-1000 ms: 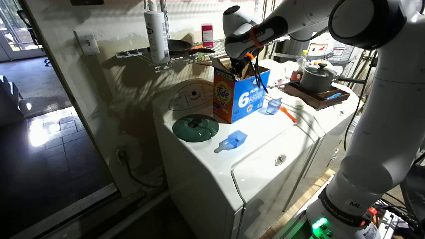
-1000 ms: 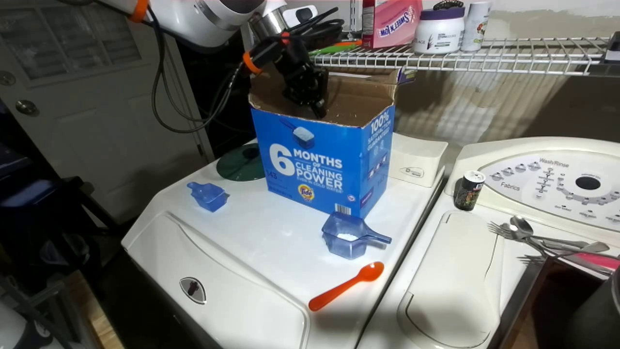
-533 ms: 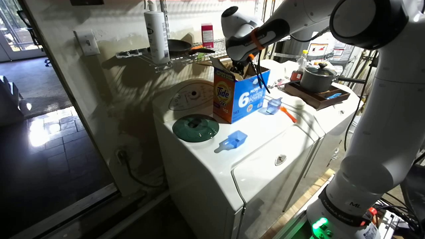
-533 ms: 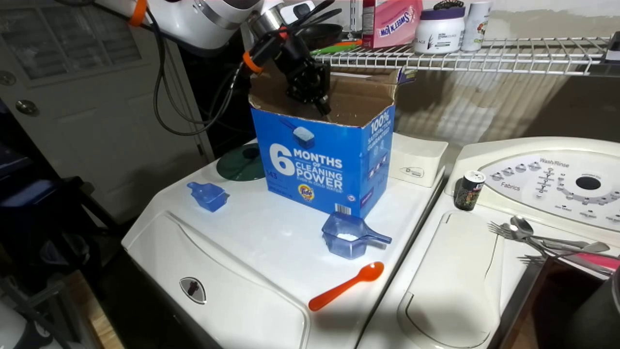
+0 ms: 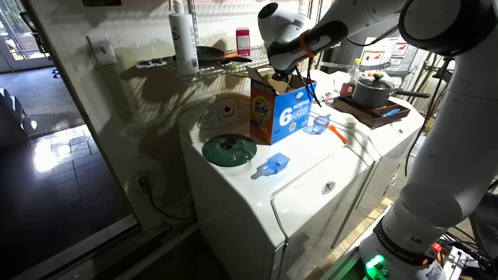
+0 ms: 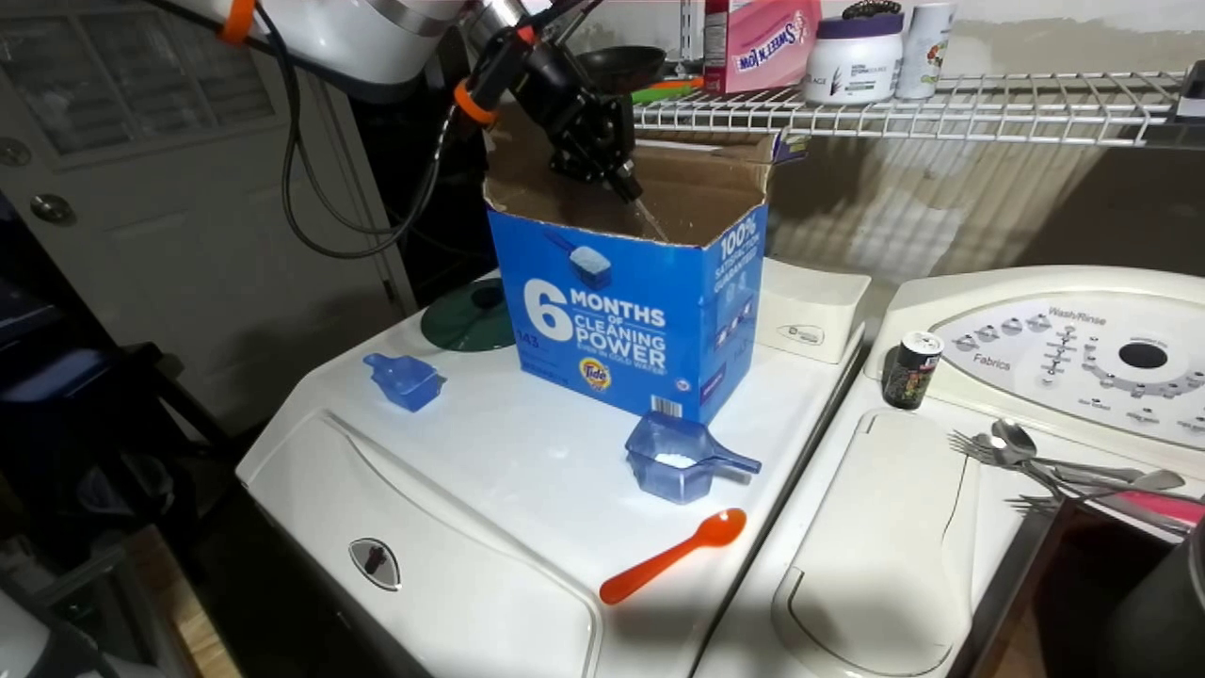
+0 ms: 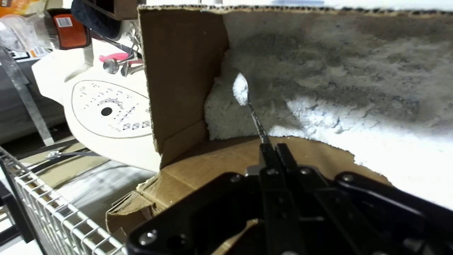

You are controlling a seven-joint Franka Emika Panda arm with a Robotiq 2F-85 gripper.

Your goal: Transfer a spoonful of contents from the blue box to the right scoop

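When counting left to right across two white machines (image 6: 527, 461) in an exterior view, can make out one left scoop (image 6: 405, 381), one green disc (image 6: 466, 318), one blue box (image 6: 612, 320), one right scoop (image 6: 678, 482) just in front of the box with white powder (image 6: 674, 460) inside, one orange spoon (image 6: 661, 563) and one black canister (image 6: 910, 372). Cannot see the disc's right edge, hidden behind the box; cannot count the overlapping cutlery (image 6: 1014, 441), or follow the dark tray (image 6: 1026, 584), cut off at the right. Can see, in the wrist view, the black gripper (image 7: 275, 147) closed on the handle of a thin spoon (image 7: 253, 113), bowl heaped white, over the box's powdery contents (image 7: 304, 81).
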